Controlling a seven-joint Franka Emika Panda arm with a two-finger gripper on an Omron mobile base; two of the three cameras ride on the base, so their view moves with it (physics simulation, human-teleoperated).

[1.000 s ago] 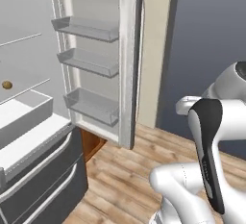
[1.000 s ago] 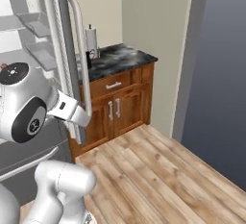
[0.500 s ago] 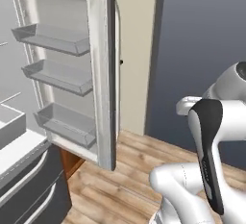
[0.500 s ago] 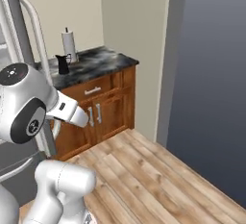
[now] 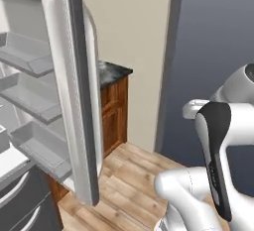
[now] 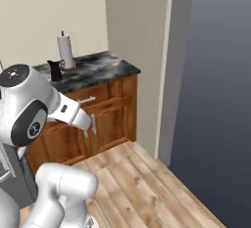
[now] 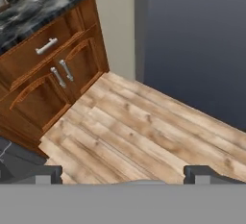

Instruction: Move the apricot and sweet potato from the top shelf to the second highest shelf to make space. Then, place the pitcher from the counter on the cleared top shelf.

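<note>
Claw (image 7: 123,172) wide open, empty, over floor; pitcher (image 6: 55,70) well apart on counter (image 6: 100,69).

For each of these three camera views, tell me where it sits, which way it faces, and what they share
Left base view: behind the arm's left, facing the open fridge door and its bins; white arm at lower right.
Right base view: behind the arm's right, facing the counter with the pitcher; arm at lower left.
Hand view: on the hand, looking down at the wood floor and cabinets, open fingertips at bottom.
All share the counter.
</note>
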